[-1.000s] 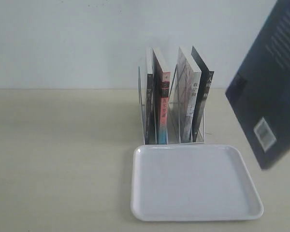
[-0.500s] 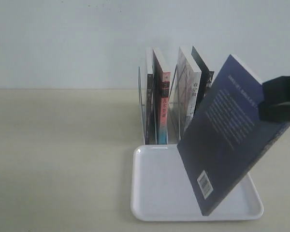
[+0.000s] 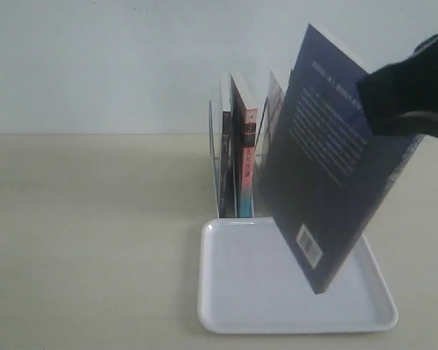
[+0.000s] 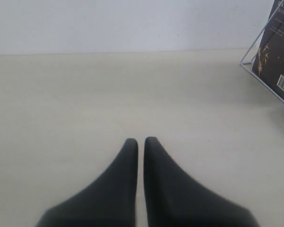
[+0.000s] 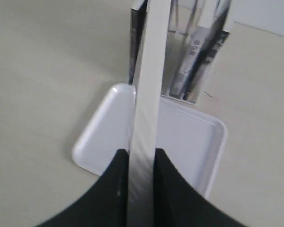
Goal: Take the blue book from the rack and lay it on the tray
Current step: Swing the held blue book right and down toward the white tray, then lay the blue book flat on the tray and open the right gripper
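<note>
Right side: my right claw (image 3: 383,98) is clamped narrow on the upper edge of the deep blue paperback book (image 3: 325,171), one finger (image 5: 114,189) on each cover. The book hangs tilted in the air with its barcode back cover facing the exterior camera. Its low corner is over the glossy white rounded plastic tray (image 3: 237,292); I cannot tell if they touch. The tray lies on the pale beige desk (image 3: 95,233), just in front of the white thin-wire rack (image 3: 214,164). The blue book hides the rack's right part. A pink-red-spined book (image 3: 250,157) stands upright further left.

Left side: my left claw (image 4: 141,142) is nearly closed, a thin gap, gripping nothing, above the desk
</note>
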Available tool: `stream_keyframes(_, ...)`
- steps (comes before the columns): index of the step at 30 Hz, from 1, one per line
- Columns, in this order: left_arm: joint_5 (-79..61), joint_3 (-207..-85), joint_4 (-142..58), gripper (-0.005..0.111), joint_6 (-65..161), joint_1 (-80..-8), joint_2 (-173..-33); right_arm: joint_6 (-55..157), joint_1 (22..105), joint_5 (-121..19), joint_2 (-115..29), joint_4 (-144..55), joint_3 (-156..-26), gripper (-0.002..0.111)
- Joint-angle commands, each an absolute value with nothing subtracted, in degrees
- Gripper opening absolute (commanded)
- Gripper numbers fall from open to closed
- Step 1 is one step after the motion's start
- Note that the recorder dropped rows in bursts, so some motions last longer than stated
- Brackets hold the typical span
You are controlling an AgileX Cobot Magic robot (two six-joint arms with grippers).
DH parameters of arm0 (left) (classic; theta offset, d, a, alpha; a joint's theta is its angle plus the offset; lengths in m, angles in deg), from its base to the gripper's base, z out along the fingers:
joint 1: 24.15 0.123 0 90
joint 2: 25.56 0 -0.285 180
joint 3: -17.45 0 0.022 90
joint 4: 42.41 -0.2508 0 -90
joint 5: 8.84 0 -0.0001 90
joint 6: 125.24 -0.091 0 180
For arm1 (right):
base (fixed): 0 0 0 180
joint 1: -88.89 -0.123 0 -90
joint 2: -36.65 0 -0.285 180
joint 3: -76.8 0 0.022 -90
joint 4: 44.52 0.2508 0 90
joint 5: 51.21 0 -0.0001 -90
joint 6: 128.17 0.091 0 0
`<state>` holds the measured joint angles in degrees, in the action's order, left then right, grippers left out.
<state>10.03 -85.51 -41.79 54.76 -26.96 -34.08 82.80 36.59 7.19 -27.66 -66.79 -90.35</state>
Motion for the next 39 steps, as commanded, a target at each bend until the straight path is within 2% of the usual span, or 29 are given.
stream_keyframes(1,9.2,-85.3,-41.8,0.004,54.4,-26.8,-33.8,97.3,22.9,18.8,-30.0,-89.5,-90.9,0.000)
stream_keyframes(4,9.2,-85.3,-41.8,0.004,54.4,-26.8,-33.8,96.6,18.0,18.8,-37.0,-92.6,-91.5,0.000)
stream_keyframes(8,9.2,-85.3,-41.8,0.004,54.4,-26.8,-33.8,89.6,17.7,18.8,-51.3,-92.2,-93.9,0.000)
stream_keyframes(13,9.2,-85.3,-41.8,0.004,54.4,-26.8,-33.8,84.9,17.7,18.8,-58.4,-90.2,-95.9,0.000)
stream_keyframes(21,9.2,-85.3,-41.8,0.004,54.4,-26.8,-33.8,82.7,18.3,18.8,-60.6,-90.7,-96.3,0.000)
stream_keyframes(30,9.2,-85.3,-41.8,0.004,54.4,-26.8,-33.8,79.4,23.3,18.8,-61.9,-86.7,-96.1,0.000)
stream_keyframes(39,9.2,-85.3,-41.8,0.004,54.4,-26.8,-33.8,79.6,23.3,18.8,-68.2,-83.5,-95.3,0.000)
